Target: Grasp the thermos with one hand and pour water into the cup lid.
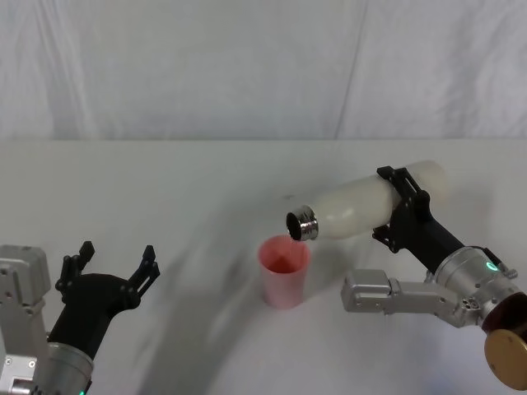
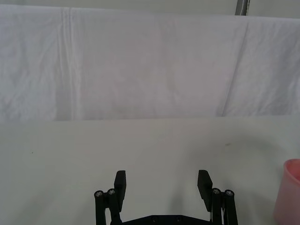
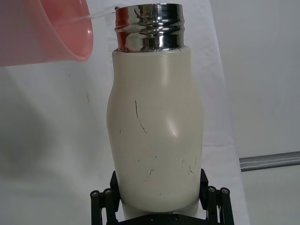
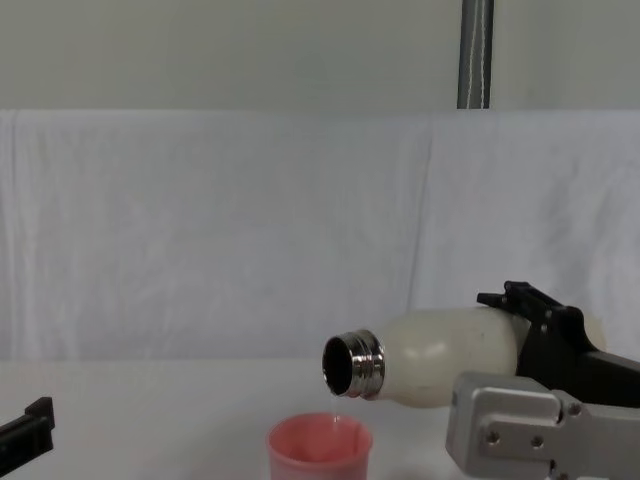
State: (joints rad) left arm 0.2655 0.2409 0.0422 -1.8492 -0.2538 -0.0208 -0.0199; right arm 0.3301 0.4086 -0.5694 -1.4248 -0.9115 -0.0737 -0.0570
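My right gripper is shut on the lower body of the cream-white thermos, which lies tilted almost level above the table. Its open steel neck hangs just over the rim of the pink cup lid, which stands upright on the table. In the right wrist view the fingers clamp both sides of the thermos, and a thin clear stream of water runs from the neck toward the cup lid. The chest view shows the thermos above the cup lid. My left gripper rests open at the lower left.
The white table is bare around the cup lid, and a white cloth backdrop closes the far side. A metal pole stands behind the backdrop. The left wrist view shows the open left gripper and the cup lid at its edge.
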